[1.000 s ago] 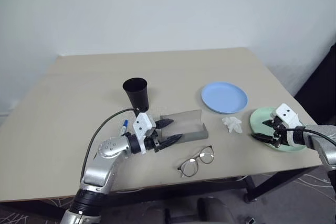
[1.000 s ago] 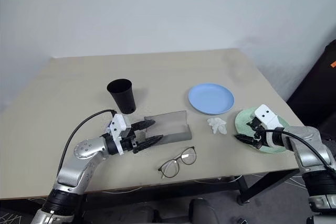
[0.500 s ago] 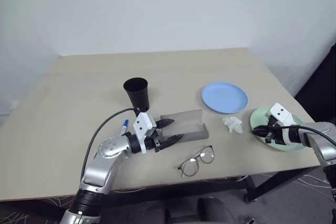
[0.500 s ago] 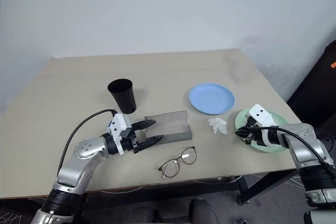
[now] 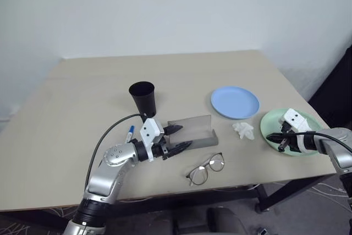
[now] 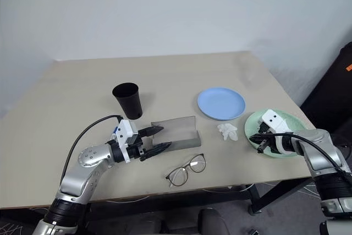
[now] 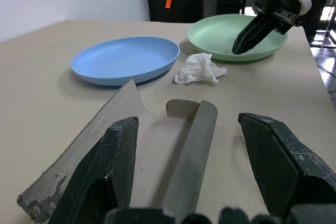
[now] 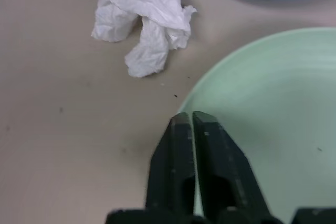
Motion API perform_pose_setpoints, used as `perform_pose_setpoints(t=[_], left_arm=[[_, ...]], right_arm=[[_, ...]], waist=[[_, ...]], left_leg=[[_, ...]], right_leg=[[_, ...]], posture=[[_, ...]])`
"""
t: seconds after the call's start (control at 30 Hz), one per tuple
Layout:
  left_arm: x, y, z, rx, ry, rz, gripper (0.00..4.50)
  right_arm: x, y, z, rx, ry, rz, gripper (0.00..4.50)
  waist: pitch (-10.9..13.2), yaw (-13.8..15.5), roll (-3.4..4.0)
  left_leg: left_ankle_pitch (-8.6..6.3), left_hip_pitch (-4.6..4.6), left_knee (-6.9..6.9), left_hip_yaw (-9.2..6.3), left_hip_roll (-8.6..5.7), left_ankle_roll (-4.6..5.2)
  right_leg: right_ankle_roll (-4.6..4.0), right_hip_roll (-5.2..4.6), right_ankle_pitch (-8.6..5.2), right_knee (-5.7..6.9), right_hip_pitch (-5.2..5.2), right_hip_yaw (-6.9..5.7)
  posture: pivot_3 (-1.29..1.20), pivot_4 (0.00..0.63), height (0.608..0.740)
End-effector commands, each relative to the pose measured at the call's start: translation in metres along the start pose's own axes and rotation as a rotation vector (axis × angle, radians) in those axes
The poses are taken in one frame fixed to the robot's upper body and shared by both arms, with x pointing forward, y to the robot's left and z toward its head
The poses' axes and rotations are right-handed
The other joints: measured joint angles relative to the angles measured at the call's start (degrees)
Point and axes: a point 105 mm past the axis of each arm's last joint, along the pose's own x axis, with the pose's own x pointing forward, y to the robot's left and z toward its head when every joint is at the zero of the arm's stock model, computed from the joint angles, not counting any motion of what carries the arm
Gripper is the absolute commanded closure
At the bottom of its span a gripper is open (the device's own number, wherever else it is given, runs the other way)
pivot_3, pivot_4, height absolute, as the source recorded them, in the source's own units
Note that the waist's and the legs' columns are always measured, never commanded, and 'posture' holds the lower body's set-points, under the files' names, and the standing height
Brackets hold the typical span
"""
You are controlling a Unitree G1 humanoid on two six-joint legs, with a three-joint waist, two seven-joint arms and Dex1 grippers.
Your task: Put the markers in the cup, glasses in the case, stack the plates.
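Observation:
The mint green plate lies at the table's right edge, and my right gripper is shut on its left rim. Behind and to its left sits the light blue plate. The grey case lies open mid-table with its flap lid standing up. My left gripper stands open and level at the case's left end, one finger on each side of the tray. The glasses lie folded in front of the case. The black cup stands upright behind my left wrist. A blue-capped marker lies left of that wrist.
A crumpled white tissue lies between the case and the green plate, just in front of the blue plate. The table's front edge runs close in front of the glasses, and the right edge lies under the green plate.
My right gripper has gone from open over the green plate's rim to shut on it, and the plate has shifted slightly. The left arm has not moved.

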Motion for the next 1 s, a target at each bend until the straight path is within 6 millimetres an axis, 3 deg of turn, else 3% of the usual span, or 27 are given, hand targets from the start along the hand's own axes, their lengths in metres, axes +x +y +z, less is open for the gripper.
perform_pose_setpoints(t=[0.03, 0.07, 0.63, 1.0], left_arm=[[0.003, 0.0, 0.011, 0.036, -0.033, -0.005, 1.28], [0.003, 0.0, 0.011, 0.036, -0.033, -0.005, 1.28], [0.002, 0.001, 0.009, 0.034, -0.03, -0.001, 1.28], [0.004, -0.001, 0.009, 0.033, -0.03, -0.008, 1.28]], right_arm=[[-0.01, -0.009, 0.016, -0.059, -0.021, -0.047, 3.21], [-0.01, -0.01, 0.017, -0.058, -0.018, -0.054, 2.92], [-0.021, -0.003, 0.027, -0.06, 0.007, -0.01, 2.92], [-0.009, 0.009, 0.007, -0.056, 0.105, 0.0, 2.92]], waist=[[0.0, -0.01, 0.0], [0.0, -0.02, 0.0], [0.0, 0.01, 0.0], [0.01, 0.0, -0.01]], left_leg=[[0.0, 0.0, 0.0, 0.0, 0.01, 0.0], [0.0, 0.01, 0.0, 0.01, 0.01, -0.01], [-0.02, -0.01, 0.0, 0.0, 0.0, -0.03], [-0.05, -0.02, 0.0, 0.01, -0.01, -0.09]], right_leg=[[0.0, 0.0, 0.0, 0.0, 0.0, 0.0], [0.0, 0.01, 0.0, 0.0, 0.0, 0.0], [0.0, -0.01, 0.0, 0.0, -0.02, 0.0], [0.0, -0.02, 0.0, 0.0, -0.03, -0.01]], posture=[[0.0, 0.0, 0.74], [0.0, 0.0, 0.74], [0.0, 0.0, 0.74], [0.0, 0.0, 0.74]])
